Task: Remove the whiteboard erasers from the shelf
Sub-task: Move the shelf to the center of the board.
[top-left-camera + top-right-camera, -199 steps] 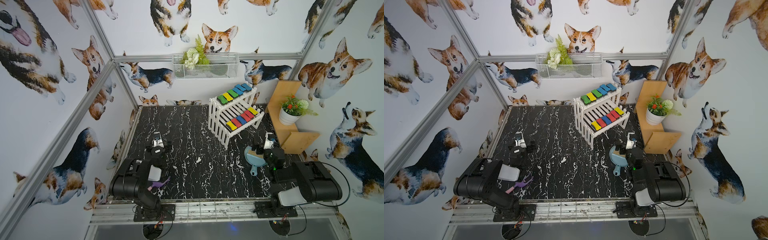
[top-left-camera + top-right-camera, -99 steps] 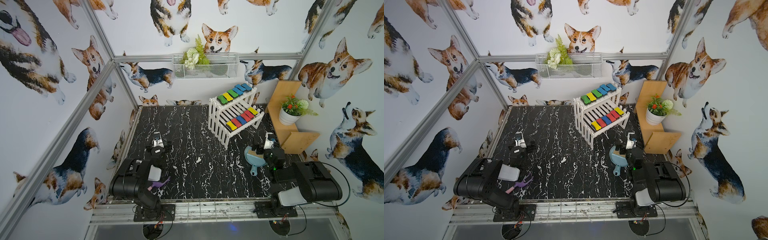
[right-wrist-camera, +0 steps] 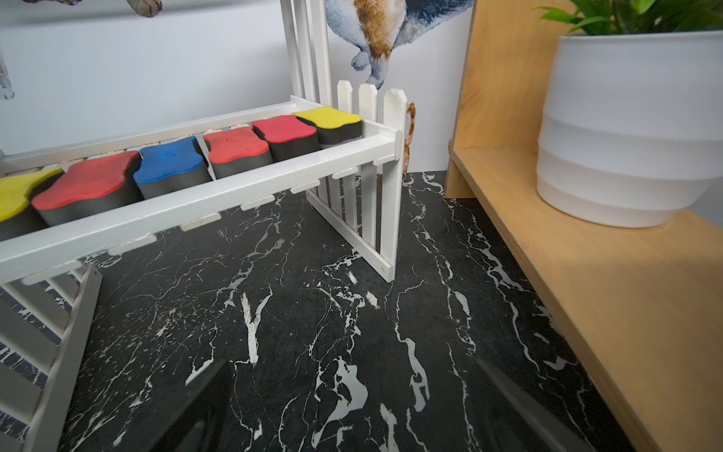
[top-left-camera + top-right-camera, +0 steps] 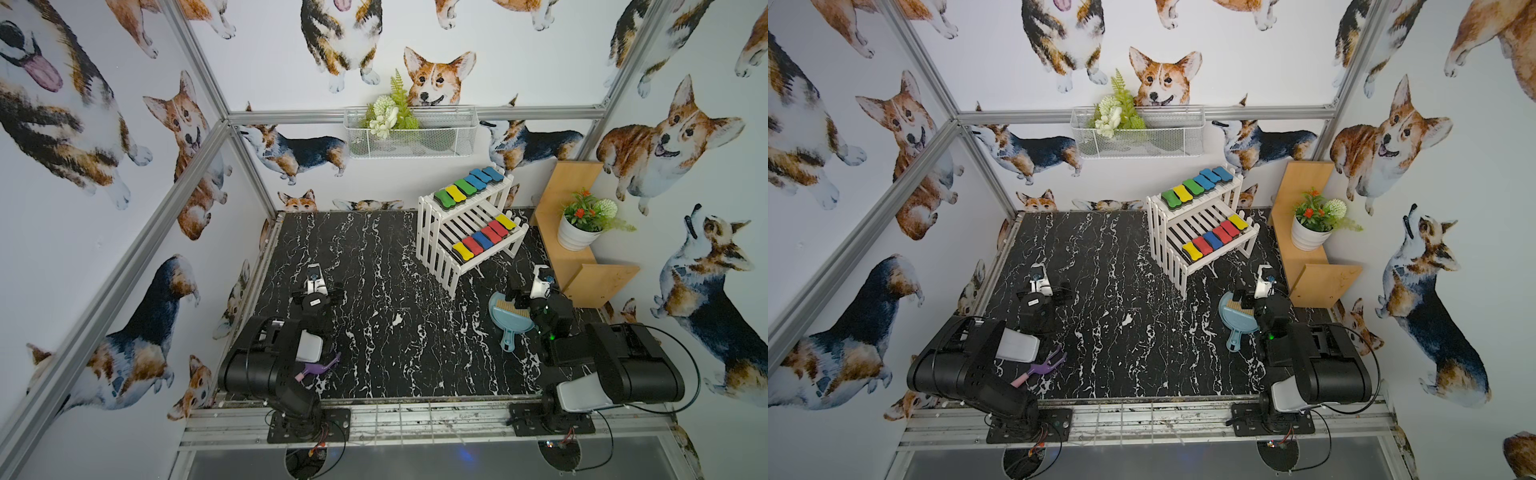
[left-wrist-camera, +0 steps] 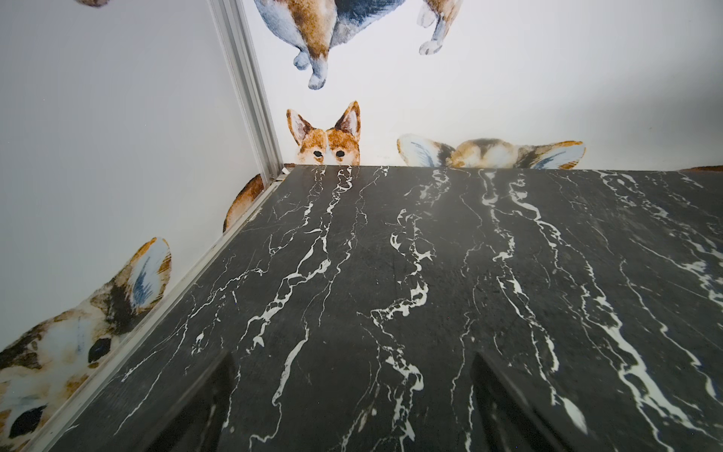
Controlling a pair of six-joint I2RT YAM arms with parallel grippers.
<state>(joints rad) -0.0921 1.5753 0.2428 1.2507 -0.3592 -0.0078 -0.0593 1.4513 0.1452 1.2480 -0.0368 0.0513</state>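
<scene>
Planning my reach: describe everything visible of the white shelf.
The shelf is a white, painted-wood-looking rack: two stepped slatted tiers, picket-fence sides. It stands upright on the black marble table, far right, close beside the tan wooden stand. Each tier carries six whiteboard erasers in a row; nothing else visibly touches it.

You are getting open bench from 9 to 12 o'clock. The shelf is blocking 1 o'clock, the wooden stand is crowding 3 o'clock, a bare lane is running between them, and the dustpan is lying at 4 o'clock.
</scene>
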